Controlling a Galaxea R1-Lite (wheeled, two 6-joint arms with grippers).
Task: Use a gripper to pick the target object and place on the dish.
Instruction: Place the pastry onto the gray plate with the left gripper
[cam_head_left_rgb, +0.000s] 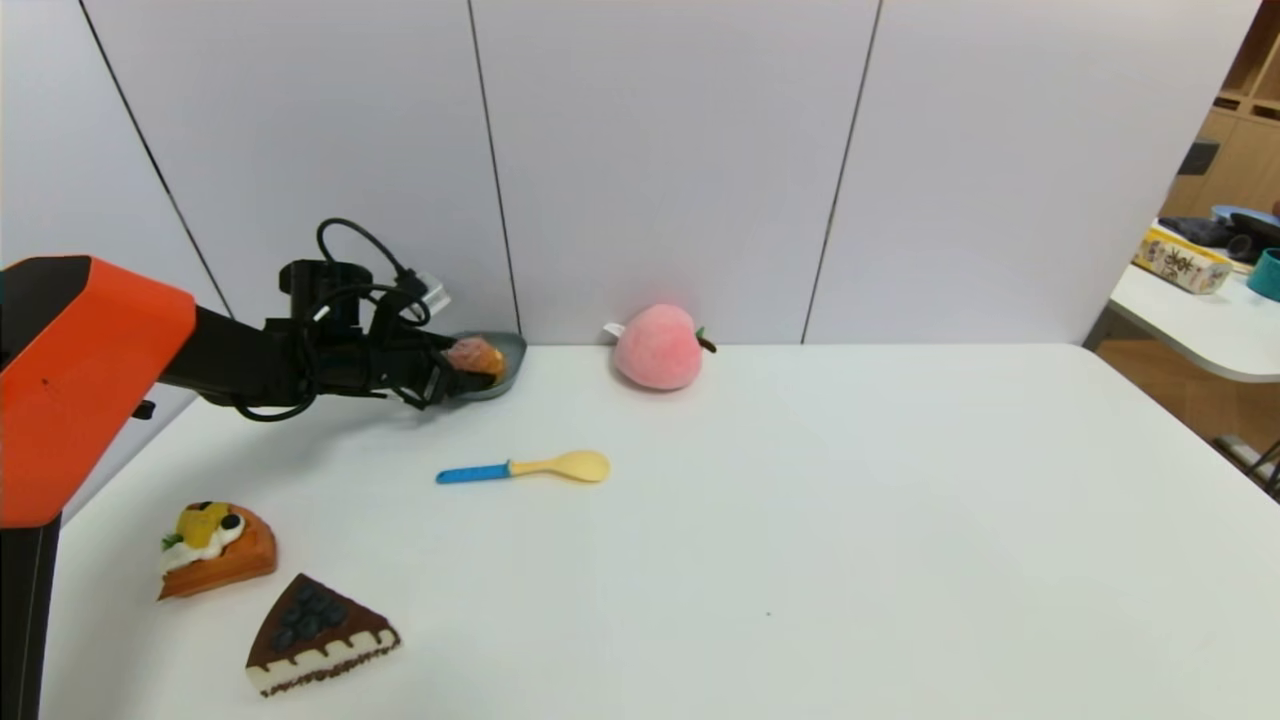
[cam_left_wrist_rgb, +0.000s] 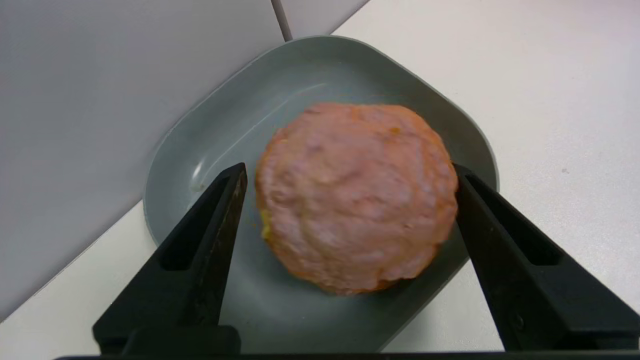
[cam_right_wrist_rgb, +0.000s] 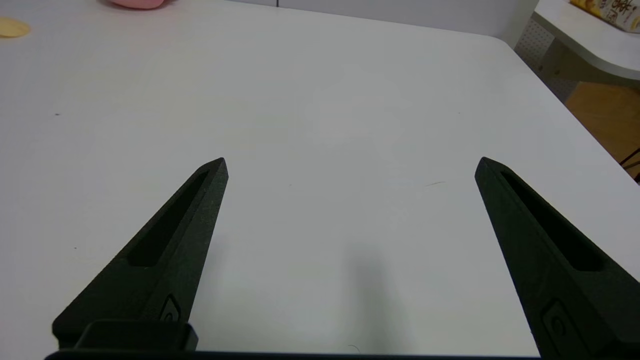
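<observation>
The left claw (cam_left_wrist_rgb: 350, 172) stands parted around the cream puff (cam_left_wrist_rgb: 356, 196), now resting on the grey-blue dish (cam_left_wrist_rgb: 225, 125) at the surface's far edge; release looks under way, withdrawal next.

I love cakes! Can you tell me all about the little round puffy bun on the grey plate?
The small round golden-brown cream puff has a bumpy pinkish-brown top and a yellow edge underneath. It sits upright on the shallow grey-blue rounded-square plastic dish, at the table's far left by the wall. The black left gripper brackets it, fingers open, a slim gap showing on one side.
</observation>
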